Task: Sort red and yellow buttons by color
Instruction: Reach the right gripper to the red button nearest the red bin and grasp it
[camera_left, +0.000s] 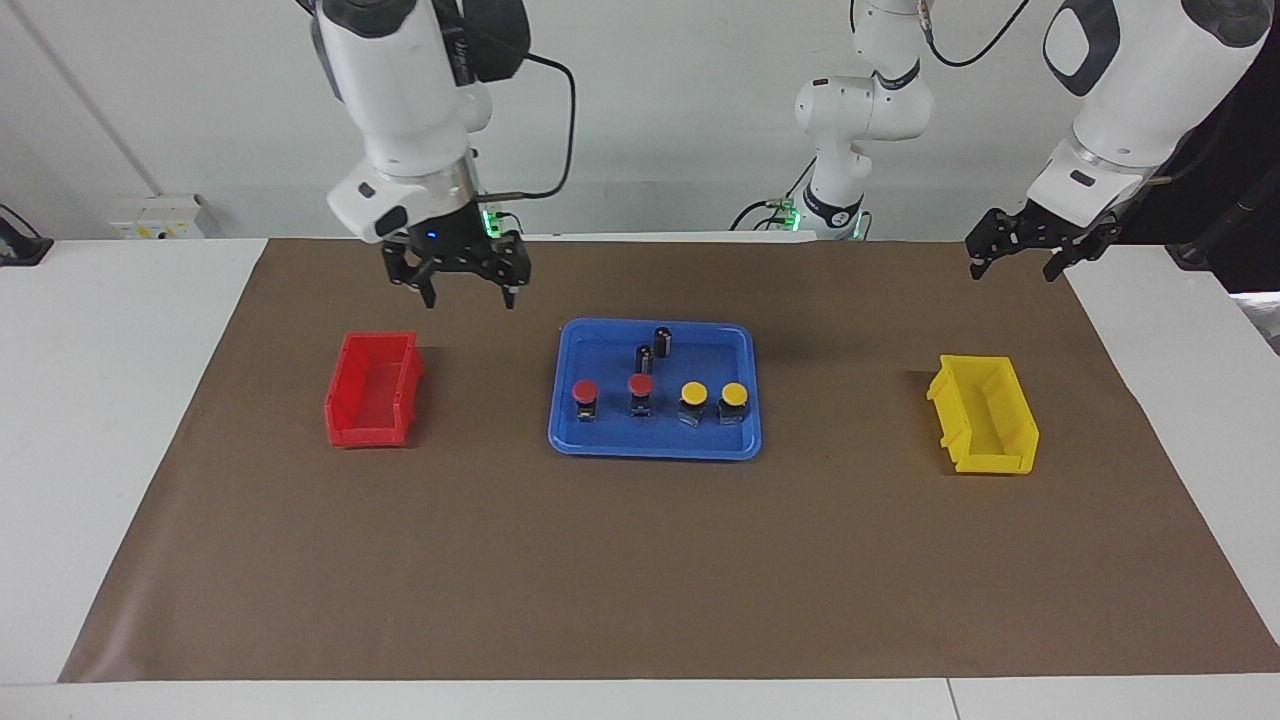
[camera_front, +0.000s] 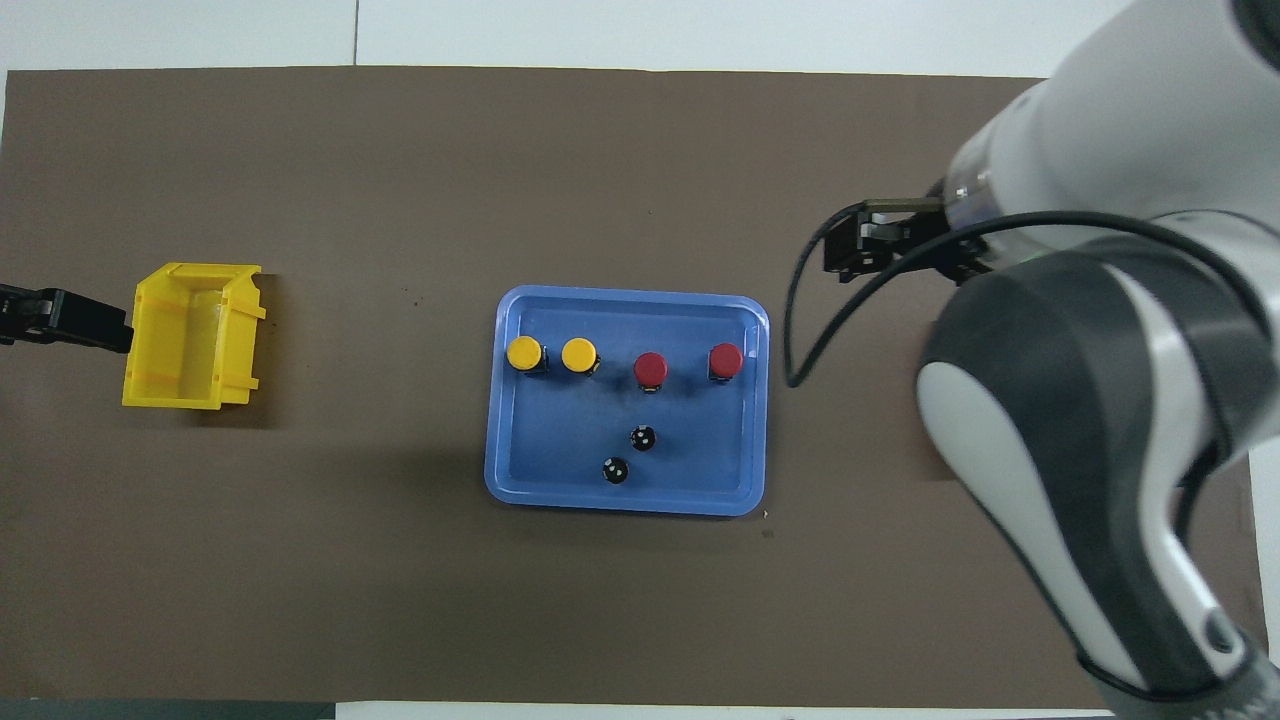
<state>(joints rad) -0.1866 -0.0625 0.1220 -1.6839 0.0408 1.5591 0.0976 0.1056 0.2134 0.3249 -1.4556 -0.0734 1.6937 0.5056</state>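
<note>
4 buttons (camera_left: 660, 395) stand in 1 row in the blue tray (camera_left: 570, 440), reds toward the right gripper (camera_left: 467, 290), which hovers open beside the tray, while the left gripper (camera_left: 1012, 262) waits open.

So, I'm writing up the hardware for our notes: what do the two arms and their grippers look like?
Both arms are glossy white with rounded segments, dark grey joint panels and black bands. Each ends in a black two-finger gripper: the right gripper shows a small blue light above it and a black cable looping off its wrist; the left gripper hangs from a white wrist.
</note>
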